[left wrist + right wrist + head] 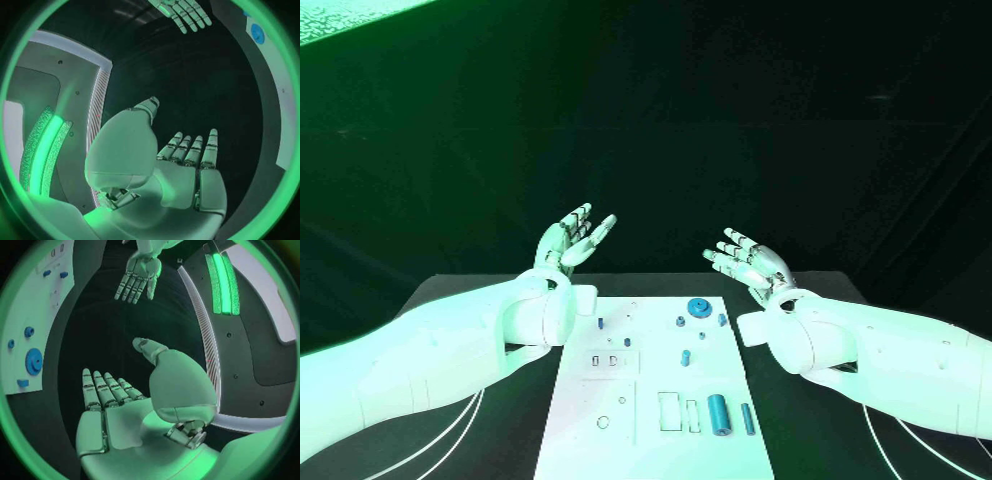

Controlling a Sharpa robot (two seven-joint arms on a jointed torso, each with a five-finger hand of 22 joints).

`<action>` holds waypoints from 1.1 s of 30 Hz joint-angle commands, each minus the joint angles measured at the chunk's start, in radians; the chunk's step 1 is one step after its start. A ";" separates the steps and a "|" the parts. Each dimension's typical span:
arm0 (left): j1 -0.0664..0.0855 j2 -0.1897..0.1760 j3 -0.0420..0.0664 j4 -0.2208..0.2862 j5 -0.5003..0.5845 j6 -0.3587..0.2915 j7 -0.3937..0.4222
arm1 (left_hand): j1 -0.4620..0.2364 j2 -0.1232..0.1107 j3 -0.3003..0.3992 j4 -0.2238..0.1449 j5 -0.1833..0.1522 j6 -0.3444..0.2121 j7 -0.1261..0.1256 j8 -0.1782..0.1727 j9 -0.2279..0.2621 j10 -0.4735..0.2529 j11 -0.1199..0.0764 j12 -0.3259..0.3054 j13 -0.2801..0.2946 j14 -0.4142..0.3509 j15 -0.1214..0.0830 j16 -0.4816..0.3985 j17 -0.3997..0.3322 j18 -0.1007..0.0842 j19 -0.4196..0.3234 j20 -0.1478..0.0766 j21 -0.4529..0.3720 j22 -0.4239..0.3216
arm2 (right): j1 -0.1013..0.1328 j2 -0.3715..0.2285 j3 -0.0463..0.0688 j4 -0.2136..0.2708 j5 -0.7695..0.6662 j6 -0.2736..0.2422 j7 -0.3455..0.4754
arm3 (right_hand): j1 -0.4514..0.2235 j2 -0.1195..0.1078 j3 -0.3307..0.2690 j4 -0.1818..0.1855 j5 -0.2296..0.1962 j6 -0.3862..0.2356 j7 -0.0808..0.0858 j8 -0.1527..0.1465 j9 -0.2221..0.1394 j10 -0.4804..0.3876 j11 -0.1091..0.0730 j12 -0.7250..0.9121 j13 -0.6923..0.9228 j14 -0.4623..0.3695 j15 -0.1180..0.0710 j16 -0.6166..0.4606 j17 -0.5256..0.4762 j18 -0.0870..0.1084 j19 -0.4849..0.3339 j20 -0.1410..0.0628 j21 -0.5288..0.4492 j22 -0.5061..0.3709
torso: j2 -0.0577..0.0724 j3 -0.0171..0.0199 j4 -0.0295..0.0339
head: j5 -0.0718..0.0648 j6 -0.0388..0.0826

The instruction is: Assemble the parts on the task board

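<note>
On the black counter (473, 300) in the head view, the white task board (661, 400) lies lengthwise, its long axis running from the robot's body toward the far edge. Blue parts sit scattered across it: a round gear (700, 307) near the far end, small pegs (684, 357) around the middle, and a thick cylinder (718, 414) beside a thinner rod (749, 418) near the near right corner, both lying flat with their long axes parallel to the board's long side. Several pale slots next to them appear unfilled, so the assembly is judged to be at or near its start, with most parts yet to be seated. Left hand (574, 238) and right hand (750, 262) are raised above the far end of the board, well apart from every part, fingers spread and holding nothing.

From the left wrist view, the left hand (187, 175) shows an open palm with extended fingers (209, 147), empty; the right hand (182, 12) appears opposite, likewise spread, and the board edge carries the gear (257, 32).

From the right wrist view, the right hand (109, 415) is flat and released, fingers (100, 387) straight; the left hand (139, 275) hangs open beyond, and the board (31, 305) shows the gear (34, 360) among smaller pegs (29, 332).
</note>
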 commanded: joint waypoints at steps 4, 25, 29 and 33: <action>0.003 0.003 0.000 -0.004 -0.021 0.081 0.017 | 0.048 -0.003 0.008 0.015 0.008 0.017 0.033 0.005 0.004 0.014 0.006 0.007 0.002 0.010 0.011 0.005 0.002 0.015 0.017 0.007 0.007 0.002 | 0.022 0.007 -0.019 -0.030 -0.097 0.232 -0.066 | 0.043 0.000 0.018 -0.001 0.012 0.017 0.168 0.009 0.005 0.015 0.013 0.007 0.003 0.024 0.007 0.009 0.004 0.018 0.018 0.006 0.009 0.003 | 0.000 -0.0001 -0.0003 | 0.000 0.000; 0.004 -0.126 0.000 0.106 -0.022 0.136 0.030 | 0.074 0.016 0.077 -0.007 0.006 0.520 0.091 0.156 0.096 0.659 0.091 0.087 0.042 0.633 -0.003 0.174 0.138 0.110 0.476 0.006 0.172 0.058 | 0.044 0.002 -0.018 -0.125 -0.616 0.147 -0.066 | 0.172 -0.048 0.053 -0.042 -0.113 0.667 0.131 0.199 0.146 0.736 -0.061 0.083 0.036 0.665 -0.089 0.165 0.093 0.113 0.481 -0.005 0.180 0.067 | 0.042 -0.0081 0.0000 | -0.005 -0.012; 0.006 -0.158 0.003 0.142 -0.022 0.152 0.022 | 0.065 0.004 0.100 -0.008 0.005 0.544 0.091 0.171 0.098 0.730 0.068 0.101 0.048 0.697 -0.027 0.214 0.176 0.116 0.525 -0.006 0.201 0.065 | 0.057 -0.003 -0.016 -0.126 -0.742 0.137 -0.099 | 0.179 -0.066 0.076 -0.040 -0.109 0.724 0.108 0.214 0.148 0.818 -0.085 0.075 0.036 0.740 -0.116 0.192 0.111 0.115 0.538 -0.029 0.217 0.081 | 0.059 -0.0091 0.0039 | -0.010 -0.009; 0.008 -0.189 0.009 0.181 -0.028 0.176 0.011 | 0.060 -0.016 0.107 -0.012 0.004 0.556 0.082 0.178 0.102 0.754 0.061 0.099 0.048 0.717 -0.036 0.229 0.199 0.116 0.551 -0.016 0.216 0.068 | 0.071 -0.007 -0.011 -0.121 -0.899 0.177 -0.182 | 0.183 -0.078 0.066 -0.035 -0.105 0.777 0.081 0.228 0.156 0.905 -0.115 0.060 0.037 0.844 -0.156 0.234 0.154 0.113 0.613 -0.071 0.290 0.117 | 0.078 -0.0092 0.0070 | -0.012 -0.004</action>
